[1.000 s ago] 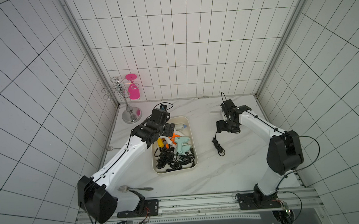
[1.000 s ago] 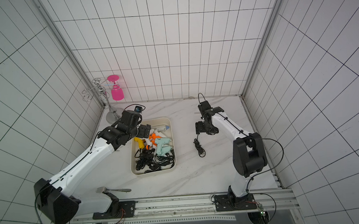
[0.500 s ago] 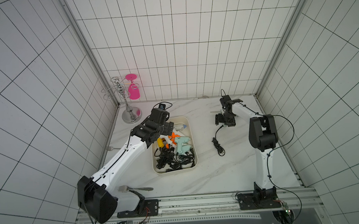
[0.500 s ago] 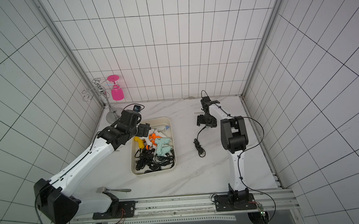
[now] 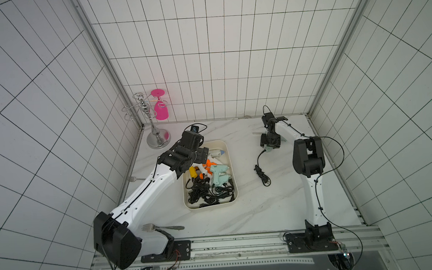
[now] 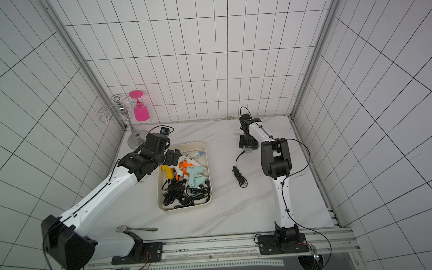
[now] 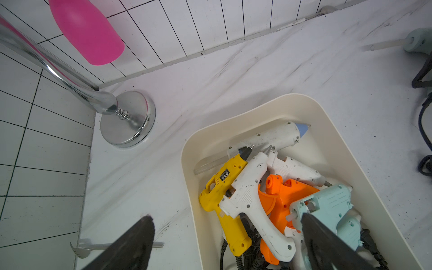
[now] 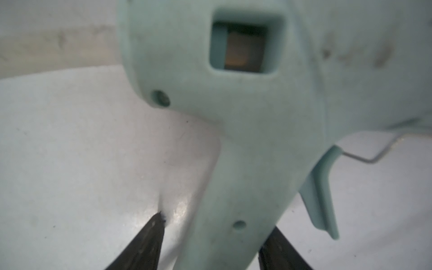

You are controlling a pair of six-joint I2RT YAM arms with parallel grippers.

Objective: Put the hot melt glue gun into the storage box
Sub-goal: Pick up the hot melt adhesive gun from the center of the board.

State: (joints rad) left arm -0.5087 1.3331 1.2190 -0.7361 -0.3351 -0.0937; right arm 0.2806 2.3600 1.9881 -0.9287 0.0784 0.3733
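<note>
While several glue guns [image 7: 247, 201] already lie in the storage box [image 5: 210, 207], one mint hot melt glue gun [image 8: 245, 117] lies on the counter [image 5: 265, 209], well apart. Right pincer [image 8: 217, 224] straddles its handle; a firm grip cannot be told. Left pincer [image 7: 225, 216] hangs released over the box.

White arms [image 5: 146, 188]; black joints [image 5: 307, 158]

We see bright, even light from above in both top views, leaving only faint shadows on the marble tabletop [image 5: 266, 214] [image 6: 240, 216], and the wall tiles [image 5: 218, 63] stretch toward the edges. The right wrist view is dimmer and soft: the mint glue gun [image 8: 245, 117] fills it out of focus. Glare streaks the chrome stand base [image 7: 128, 119].
</note>
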